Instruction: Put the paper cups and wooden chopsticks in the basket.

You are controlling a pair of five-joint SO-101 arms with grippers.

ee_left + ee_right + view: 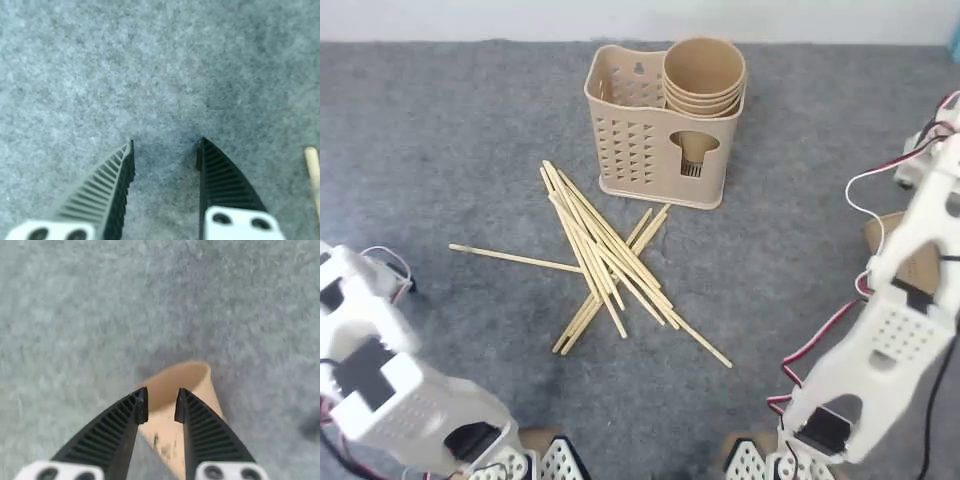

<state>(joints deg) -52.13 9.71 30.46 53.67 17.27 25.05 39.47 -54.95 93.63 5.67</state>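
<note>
Grey carpet (450,130) covers the table up to a pale strip at the far edge. In the high view we see the basket (650,150) far centre, stacked paper cups (705,70) in its right compartment, and wooden chopsticks (605,255) heaped just in front. Bare carpet lies far left and near centre. One loose cup (882,232) lies at the right, partly under the right arm (900,340).

In the left wrist view, the left gripper (165,145) is spread wide over bare carpet, with a chopstick end (312,170) beside it.

In the right wrist view, the right gripper (161,402) is parted narrowly over the loose cup (200,390), which lies on its side.
</note>
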